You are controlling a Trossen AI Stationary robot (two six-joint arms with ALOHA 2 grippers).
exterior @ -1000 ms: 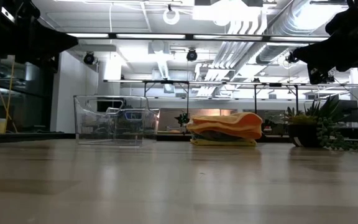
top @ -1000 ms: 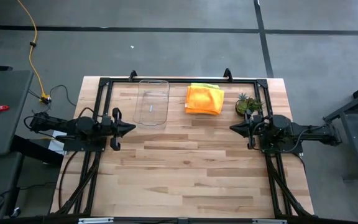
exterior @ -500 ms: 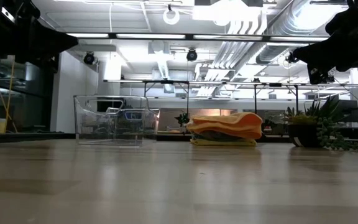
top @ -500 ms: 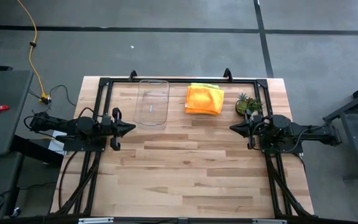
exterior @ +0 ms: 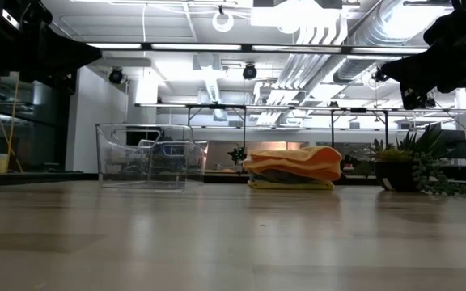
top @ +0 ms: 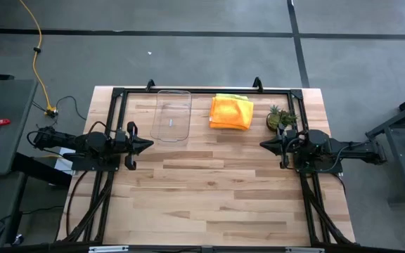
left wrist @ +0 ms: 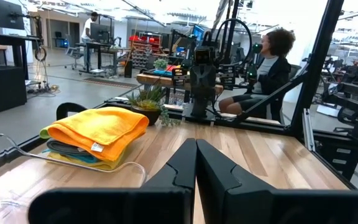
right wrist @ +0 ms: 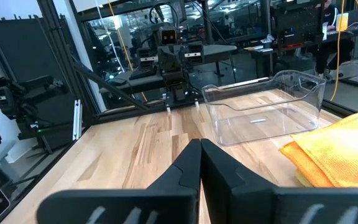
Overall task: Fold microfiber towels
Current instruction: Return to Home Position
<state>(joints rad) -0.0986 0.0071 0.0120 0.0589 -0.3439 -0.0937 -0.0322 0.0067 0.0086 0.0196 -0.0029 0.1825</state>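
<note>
The microfiber towels (top: pixel 231 112) lie folded in one stack at the far middle of the table, an orange one on top, grey, teal and yellow edges (left wrist: pixel 79 151) showing below it. The stack (exterior: pixel 292 169) rests flat on the wood. My left gripper (top: pixel 148 144) is shut at the table's left side, held level above the wood and pointing right. My right gripper (top: pixel 264 145) is shut at the right side, level and pointing left. Both stand well clear of the stack, nearer the front than it. Nothing is between either pair of fingers (left wrist: pixel 194 155) (right wrist: pixel 199 152).
A clear plastic tray (top: pixel 172 114) stands left of the stack at the far edge. A small potted plant (top: pixel 281 118) stands right of the stack, close to my right gripper. Bare wood (top: pixel 209 197) spreads over the middle and near half. A seated person (left wrist: pixel 269 68) shows beyond the table.
</note>
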